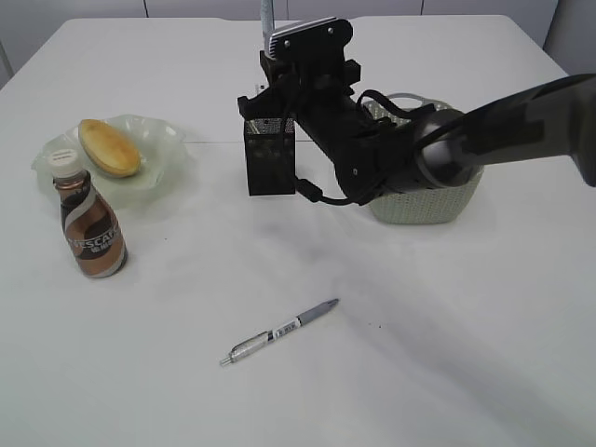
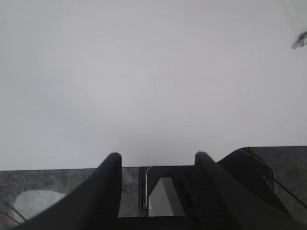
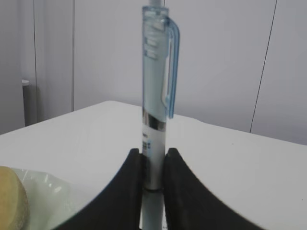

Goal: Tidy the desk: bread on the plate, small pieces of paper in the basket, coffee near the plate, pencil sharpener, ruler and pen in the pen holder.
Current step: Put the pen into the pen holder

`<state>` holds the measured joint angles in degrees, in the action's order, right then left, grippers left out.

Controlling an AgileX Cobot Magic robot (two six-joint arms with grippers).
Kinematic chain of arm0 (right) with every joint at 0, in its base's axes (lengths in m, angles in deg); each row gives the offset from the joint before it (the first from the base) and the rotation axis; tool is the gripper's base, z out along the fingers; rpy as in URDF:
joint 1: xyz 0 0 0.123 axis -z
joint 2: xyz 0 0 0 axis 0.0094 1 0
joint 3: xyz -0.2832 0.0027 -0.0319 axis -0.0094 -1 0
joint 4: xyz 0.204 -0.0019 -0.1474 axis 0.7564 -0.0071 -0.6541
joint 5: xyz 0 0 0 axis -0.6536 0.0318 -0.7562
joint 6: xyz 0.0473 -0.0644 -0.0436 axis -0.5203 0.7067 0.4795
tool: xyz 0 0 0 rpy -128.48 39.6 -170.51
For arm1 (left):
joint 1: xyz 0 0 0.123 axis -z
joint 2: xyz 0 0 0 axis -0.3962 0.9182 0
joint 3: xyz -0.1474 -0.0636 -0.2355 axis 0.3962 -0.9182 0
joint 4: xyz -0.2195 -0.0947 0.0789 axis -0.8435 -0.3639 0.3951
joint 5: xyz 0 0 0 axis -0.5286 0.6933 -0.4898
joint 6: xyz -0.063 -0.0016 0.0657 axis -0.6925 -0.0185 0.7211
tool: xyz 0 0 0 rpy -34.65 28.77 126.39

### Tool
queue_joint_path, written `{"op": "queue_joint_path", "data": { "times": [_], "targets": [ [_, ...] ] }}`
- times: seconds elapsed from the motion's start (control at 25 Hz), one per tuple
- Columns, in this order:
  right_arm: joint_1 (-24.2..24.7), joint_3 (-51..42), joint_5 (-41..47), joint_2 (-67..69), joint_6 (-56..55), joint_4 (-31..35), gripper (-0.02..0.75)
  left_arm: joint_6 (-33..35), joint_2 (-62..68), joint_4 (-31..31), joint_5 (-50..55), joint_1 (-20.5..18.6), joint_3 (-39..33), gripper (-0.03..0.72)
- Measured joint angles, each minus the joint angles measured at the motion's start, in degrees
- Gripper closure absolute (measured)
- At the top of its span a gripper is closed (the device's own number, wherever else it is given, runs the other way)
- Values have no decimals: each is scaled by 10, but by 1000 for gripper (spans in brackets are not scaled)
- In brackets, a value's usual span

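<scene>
White worktop, mostly tidy: my right gripper (image 3: 152,165) pinches a blue pen (image 3: 156,91) upright, directly above the pen holder (image 1: 270,156); left gripper (image 2: 156,160) hangs spread, empty.

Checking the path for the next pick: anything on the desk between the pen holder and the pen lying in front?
Nothing: in the exterior view only bare white desk lies between the pen holder and the lying pen.
</scene>
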<state>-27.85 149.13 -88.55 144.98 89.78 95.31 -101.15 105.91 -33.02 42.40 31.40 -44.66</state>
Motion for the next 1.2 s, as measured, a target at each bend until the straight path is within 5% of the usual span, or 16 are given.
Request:
{"op": "queue_joint_path", "data": {
  "times": [1.2],
  "targets": [
    [3,71,83,41,-51,2,658,0,0,29,-74,0,0,327]
  ]
}}
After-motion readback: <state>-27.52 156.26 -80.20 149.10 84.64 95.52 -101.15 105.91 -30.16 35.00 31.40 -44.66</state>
